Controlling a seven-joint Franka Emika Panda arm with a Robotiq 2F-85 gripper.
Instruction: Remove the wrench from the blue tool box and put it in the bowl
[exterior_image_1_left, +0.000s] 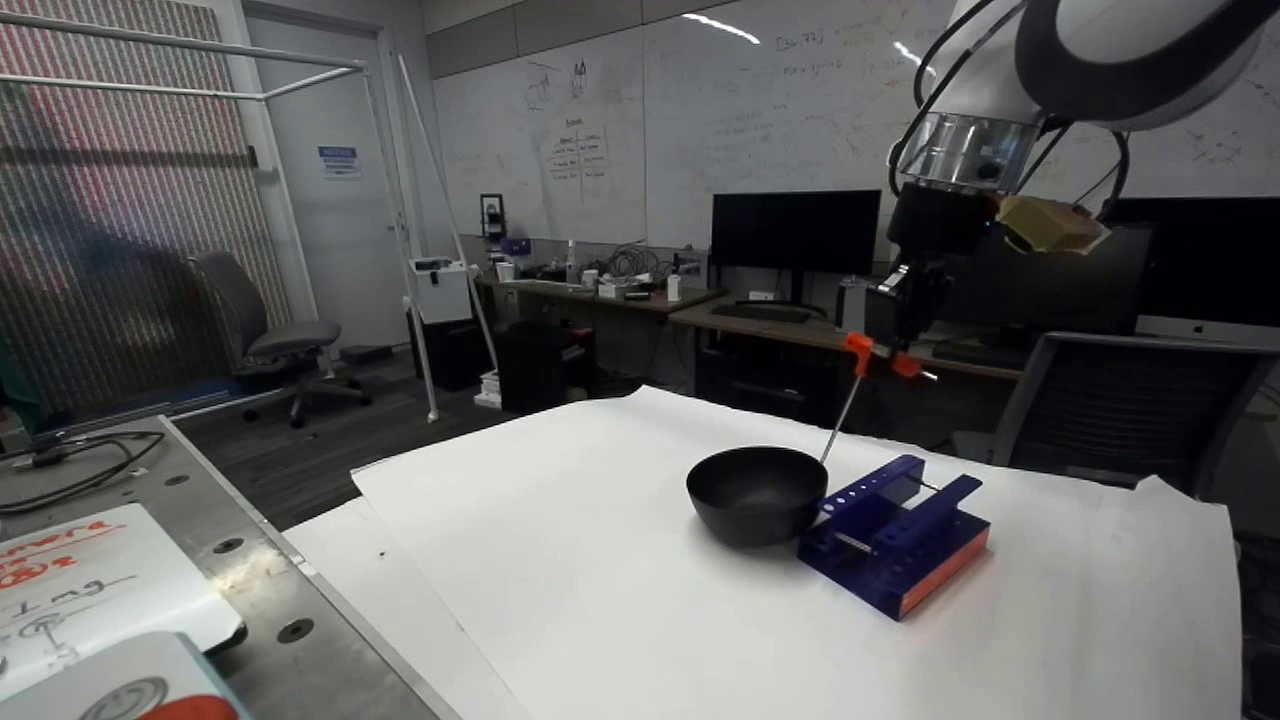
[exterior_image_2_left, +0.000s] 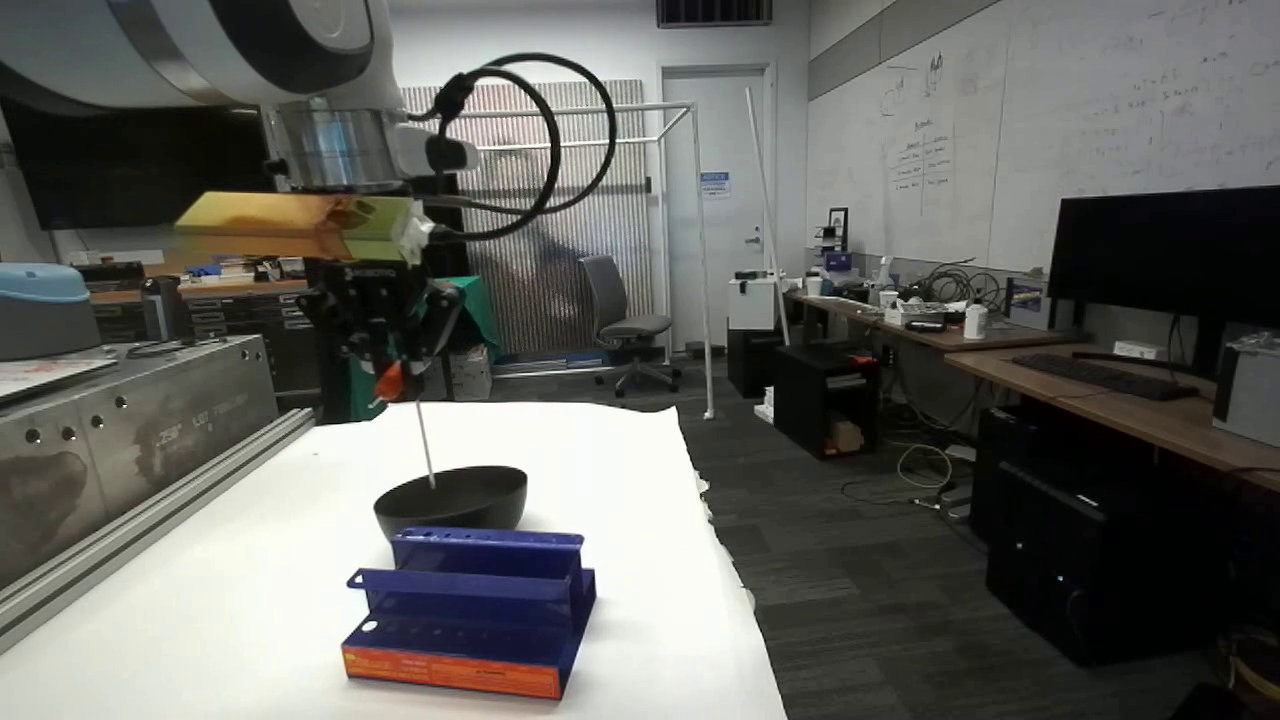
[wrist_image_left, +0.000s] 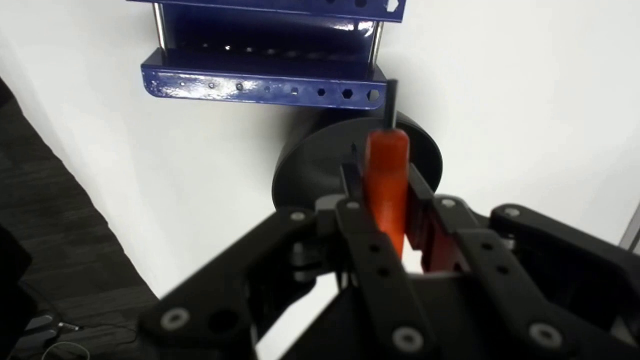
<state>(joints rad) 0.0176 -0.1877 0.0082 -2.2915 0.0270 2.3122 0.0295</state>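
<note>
1. Here's the Robotiq gripper (wrist_image_left: 385, 182), up above the white paper sheet (exterior_image_1_left: 560, 560), and its fingers (wrist_image_left: 421, 189) are clamped on the red-orange handle of the T-handle hex wrench (wrist_image_left: 387, 157), one on each side!
2. The wrench is out of the blue metal tool rack (exterior_image_2_left: 470, 587) and up in the air; a short metal end pokes from the handle, and the long thin shaft slants downward.
3. Down to the black bowl (exterior_image_2_left: 485, 505): in an exterior view the shaft's lower end shows right against the bowl's dark inside! Touching it or hanging above it? I can't tell.
4. The rim runs at a slant there, and in both exterior views the bowl is just beside the rack; whether the two touch, I can't tell.
5. Look at that rack: two raised ridges, metal rods bridging them, a row of holes stepping up in size along one edge, an orange label down one side.
6. In the background, a monitor (exterior_image_2_left: 1165, 260) on a wooden desk (exterior_image_2_left: 1120, 408), a whiteboard (exterior_image_1_left: 680, 150) with handwriting, and a grey office chair (exterior_image_2_left: 632, 328).
</note>
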